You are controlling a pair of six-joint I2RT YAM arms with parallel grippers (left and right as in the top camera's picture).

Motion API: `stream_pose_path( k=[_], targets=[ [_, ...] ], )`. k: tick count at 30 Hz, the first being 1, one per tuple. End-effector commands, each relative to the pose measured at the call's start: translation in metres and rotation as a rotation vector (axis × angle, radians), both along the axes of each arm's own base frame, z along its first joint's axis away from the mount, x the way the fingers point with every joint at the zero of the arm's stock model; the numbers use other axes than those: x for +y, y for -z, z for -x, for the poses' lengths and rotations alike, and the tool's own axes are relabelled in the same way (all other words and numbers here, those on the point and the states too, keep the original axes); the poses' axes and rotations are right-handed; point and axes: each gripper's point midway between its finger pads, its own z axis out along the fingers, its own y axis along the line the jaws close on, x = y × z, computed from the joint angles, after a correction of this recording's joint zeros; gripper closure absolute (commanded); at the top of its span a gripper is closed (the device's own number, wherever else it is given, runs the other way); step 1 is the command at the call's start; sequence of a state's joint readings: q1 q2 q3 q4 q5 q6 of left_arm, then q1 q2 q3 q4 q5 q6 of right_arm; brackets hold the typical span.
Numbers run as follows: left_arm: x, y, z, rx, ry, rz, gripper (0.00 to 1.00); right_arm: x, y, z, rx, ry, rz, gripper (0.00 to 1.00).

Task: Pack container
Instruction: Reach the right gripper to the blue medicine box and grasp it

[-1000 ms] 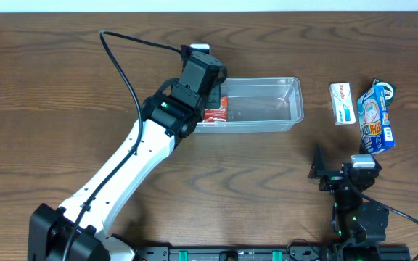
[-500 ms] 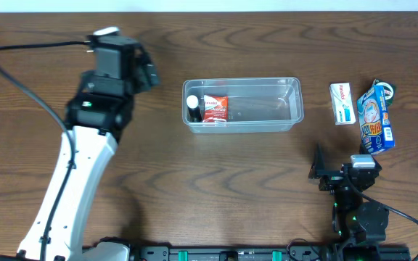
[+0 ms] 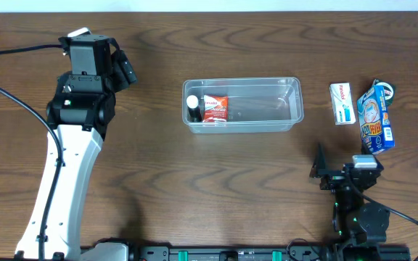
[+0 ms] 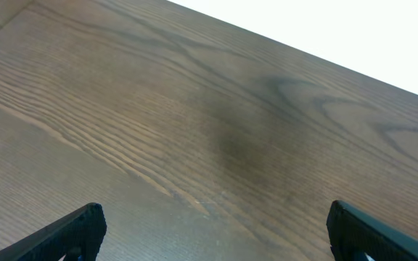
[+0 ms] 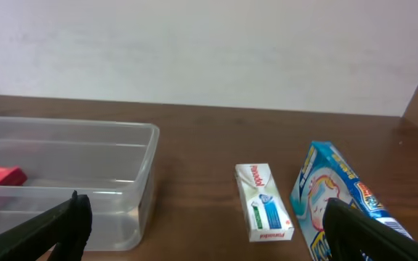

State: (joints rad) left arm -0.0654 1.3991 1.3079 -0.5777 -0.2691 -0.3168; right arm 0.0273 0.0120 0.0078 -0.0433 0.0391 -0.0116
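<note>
The clear plastic rectangular tub (image 3: 263,107) has its left end taken by a small dark bottle with a white cap (image 3: 193,107) and a red packet (image 3: 215,109) just beside it, while its middle and right lie open from above. Right of the tub, a white rectangular box (image 3: 342,103) and a blue printed packet (image 3: 376,116) sit close together. A strip of brown wooden table (image 3: 216,181) separates box and tub. The left gripper (image 4: 220,228), jaws wide, hangs over bare wood well left of the tub.
</note>
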Motion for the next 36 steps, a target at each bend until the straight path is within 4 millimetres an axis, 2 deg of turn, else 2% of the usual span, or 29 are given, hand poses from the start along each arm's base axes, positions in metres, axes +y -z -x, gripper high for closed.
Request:
stream_pose_path(
  k=[1,3,5,6,10,15,18,21,24,27,30,33,36],
  targets=[
    [0.004,-0.007,-0.002,-0.011,-0.009,-0.014,0.02,-0.008,0.002,0.0,0.005,0.041,0.015,0.01],
    [0.004,-0.007,-0.002,-0.011,-0.009,-0.014,0.02,0.002,-0.003,0.0,-0.014,-0.013,0.007,0.01],
    [0.004,-0.007,-0.002,-0.011,-0.008,-0.014,0.02,0.028,-0.012,0.002,-0.056,-0.17,0.06,0.01],
    [0.004,-0.007,-0.002,-0.011,-0.008,-0.014,0.02,0.035,-0.018,0.003,-0.076,-0.206,0.076,0.01],
    [0.004,-0.007,-0.002,-0.011,-0.009,-0.014,0.02,0.02,-0.045,0.006,-0.095,-0.122,0.036,0.01],
    [0.004,-0.007,-0.002,-0.011,-0.008,-0.014,0.02,-0.009,-0.088,0.01,0.02,0.044,0.031,0.01],
    [0.004,-0.007,-0.002,-0.011,-0.008,-0.014,0.02,-0.013,-0.108,0.0,0.108,0.059,0.034,0.01],
    [0.004,-0.007,-0.002,-0.011,-0.009,-0.014,0.02,-0.012,-0.122,-0.025,0.231,0.018,0.047,0.01],
    [0.004,-0.007,-0.002,-0.011,-0.008,-0.014,0.02,-0.014,-0.122,-0.051,0.375,-0.037,0.046,0.01],
    [0.004,-0.007,-0.002,-0.011,-0.008,-0.014,0.02,-0.025,-0.112,-0.076,0.535,-0.088,-0.003,0.01],
    [0.004,-0.007,-0.002,-0.011,-0.009,-0.014,0.02,-0.05,-0.097,-0.098,0.677,-0.069,-0.09,0.01],
    [0.004,-0.007,-0.002,-0.011,-0.009,-0.014,0.02,-0.078,-0.08,-0.11,0.779,-0.001,-0.132,0.01],
    [0.004,-0.007,-0.002,-0.011,-0.009,-0.014,0.02,-0.098,-0.063,-0.123,0.811,0.039,-0.152,0.01]
  ],
)
